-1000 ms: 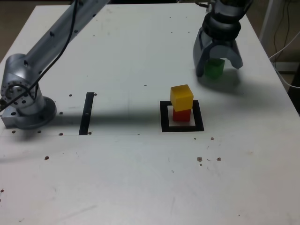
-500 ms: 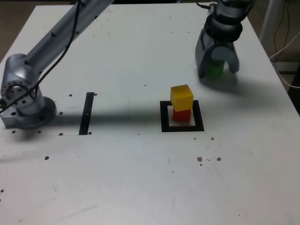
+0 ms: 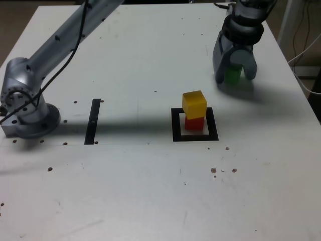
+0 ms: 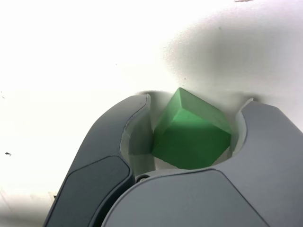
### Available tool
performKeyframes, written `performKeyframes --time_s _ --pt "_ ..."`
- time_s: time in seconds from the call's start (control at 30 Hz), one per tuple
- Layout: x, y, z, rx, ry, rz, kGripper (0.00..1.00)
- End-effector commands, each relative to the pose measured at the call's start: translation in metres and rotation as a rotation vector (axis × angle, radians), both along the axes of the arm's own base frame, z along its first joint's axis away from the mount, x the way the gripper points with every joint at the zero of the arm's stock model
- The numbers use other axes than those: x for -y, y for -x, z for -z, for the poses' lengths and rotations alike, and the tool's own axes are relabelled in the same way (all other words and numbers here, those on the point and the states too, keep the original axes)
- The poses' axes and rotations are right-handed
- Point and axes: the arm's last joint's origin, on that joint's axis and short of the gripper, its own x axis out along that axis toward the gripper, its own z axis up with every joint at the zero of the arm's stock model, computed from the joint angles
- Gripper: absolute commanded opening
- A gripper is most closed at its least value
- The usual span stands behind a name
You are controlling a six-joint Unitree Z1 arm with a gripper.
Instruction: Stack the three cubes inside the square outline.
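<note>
The green cube (image 3: 232,75) sits on the white table at the far right of the exterior view, between the fingers of my gripper (image 3: 234,78). In the wrist view the green cube (image 4: 191,135) fills the space between the two grey fingers of the gripper (image 4: 196,100), which press against it on both sides. The cube is turned corner-on to the camera. The yellow cube (image 3: 194,104) rests on the red cube (image 3: 194,123) inside the square outline (image 3: 175,128), nearer the camera than the gripper and to its left in the exterior view.
A thin black strip (image 3: 93,121) lies on the table to the exterior view's left of the outline. The arm's base (image 3: 25,108) stands at the left edge. The table's right edge (image 3: 306,95) runs close to the gripper. Small dark specks dot the tabletop.
The jaws have closed in from wide open around the green cube. The stacked yellow and red cubes have not moved.
</note>
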Motion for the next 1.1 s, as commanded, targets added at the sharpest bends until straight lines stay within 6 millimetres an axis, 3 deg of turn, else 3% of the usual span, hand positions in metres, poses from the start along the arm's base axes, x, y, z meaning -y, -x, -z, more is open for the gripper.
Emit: performKeyframes --time_s 0.0,0.37,0.67,0.83,1.07 --pt "0.002 0.002 -0.012 0.018 -0.008 0.019 0.39" --pt "0.025 0.022 -0.066 0.038 -0.001 0.151 0.38" --pt "0.086 0.064 -0.120 0.073 -0.010 0.297 0.39" --pt "0.113 0.089 -0.126 0.060 -0.004 0.319 0.39" --pt "0.125 0.125 -0.124 0.074 0.010 0.301 0.38"
